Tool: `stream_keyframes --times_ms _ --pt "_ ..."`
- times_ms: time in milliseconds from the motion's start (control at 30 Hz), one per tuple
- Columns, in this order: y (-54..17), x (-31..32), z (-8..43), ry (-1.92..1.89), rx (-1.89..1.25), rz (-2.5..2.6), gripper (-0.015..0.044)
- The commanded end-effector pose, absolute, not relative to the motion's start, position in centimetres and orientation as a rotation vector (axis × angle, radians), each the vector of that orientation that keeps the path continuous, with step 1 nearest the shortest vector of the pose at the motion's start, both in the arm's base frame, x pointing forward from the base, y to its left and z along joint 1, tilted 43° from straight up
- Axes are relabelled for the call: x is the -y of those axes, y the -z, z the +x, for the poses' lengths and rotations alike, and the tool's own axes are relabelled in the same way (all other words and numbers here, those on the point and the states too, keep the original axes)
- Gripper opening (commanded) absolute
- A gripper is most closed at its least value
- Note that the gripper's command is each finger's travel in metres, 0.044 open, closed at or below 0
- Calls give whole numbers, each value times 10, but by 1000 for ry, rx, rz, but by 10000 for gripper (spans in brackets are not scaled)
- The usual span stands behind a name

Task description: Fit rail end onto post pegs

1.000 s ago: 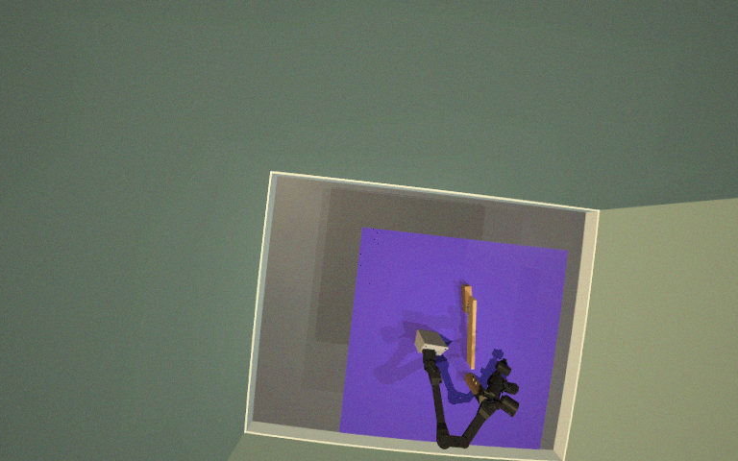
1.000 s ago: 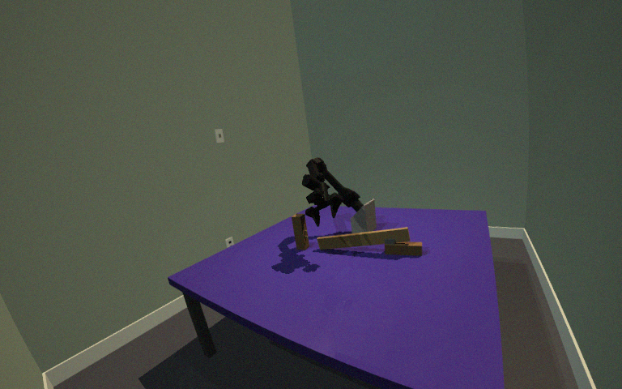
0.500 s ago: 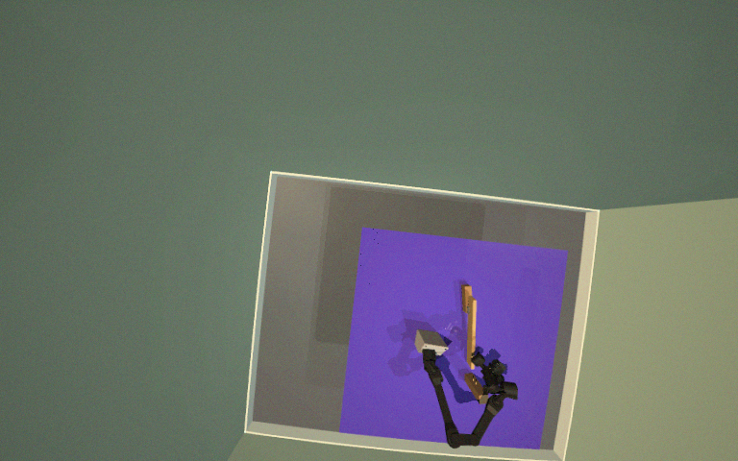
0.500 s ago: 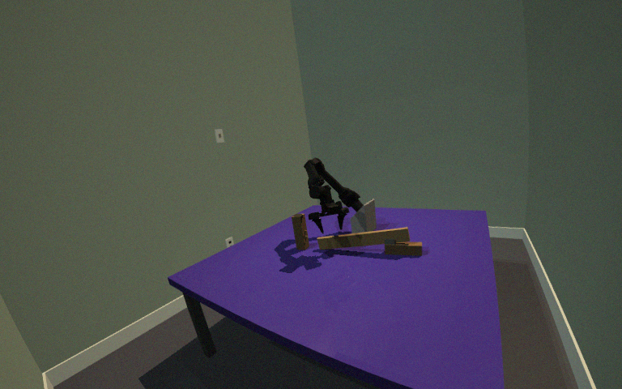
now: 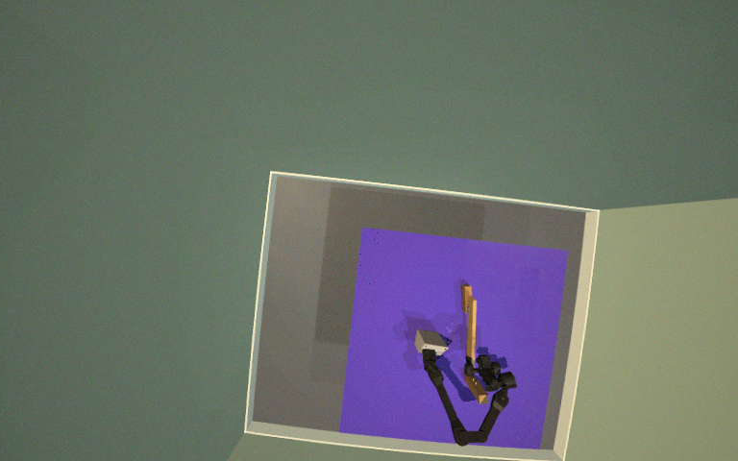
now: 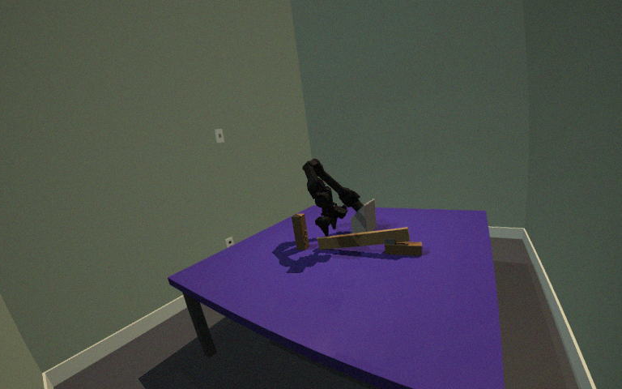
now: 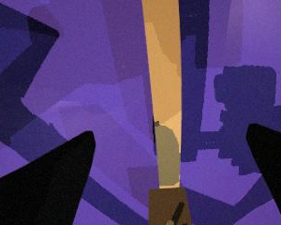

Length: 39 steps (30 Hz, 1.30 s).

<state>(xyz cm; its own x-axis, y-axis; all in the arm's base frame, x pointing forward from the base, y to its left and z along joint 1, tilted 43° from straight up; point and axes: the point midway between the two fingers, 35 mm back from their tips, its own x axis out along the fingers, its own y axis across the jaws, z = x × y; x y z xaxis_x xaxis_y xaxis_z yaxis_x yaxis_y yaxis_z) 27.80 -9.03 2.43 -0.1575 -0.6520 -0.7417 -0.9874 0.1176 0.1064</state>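
Observation:
The long wooden rail (image 5: 471,330) (image 6: 362,237) (image 7: 164,70) slopes: its far end is raised at the bracket (image 6: 389,241) on the low footboard block (image 5: 466,292) (image 6: 410,250), and its near end is down on the table. The short upright post (image 6: 299,232) (image 7: 157,202) stands a small gap beyond the near end; a peg shows on it at the bottom of the wrist view. My gripper (image 6: 330,232) (image 7: 171,135) is open and empty. It hangs just above the rail's near part, with one finger on each side of the rail in the wrist view. The holes are hidden.
The purple table (image 5: 407,262) (image 6: 377,298) carries everything. A pale grey block (image 5: 431,340) (image 6: 370,215) stands beside the rail at the arm's base. The arm (image 5: 446,402) (image 6: 333,184) bends round above the table near the post. Dark arm shadows lie around the rail.

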Motion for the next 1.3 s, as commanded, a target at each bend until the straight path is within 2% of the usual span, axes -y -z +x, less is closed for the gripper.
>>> stream_keyframes --times_ms 0,1267 --pt "-25 92 277 -862 -1887 -1608 440" --pt "15 129 269 -862 -1887 -1608 440"
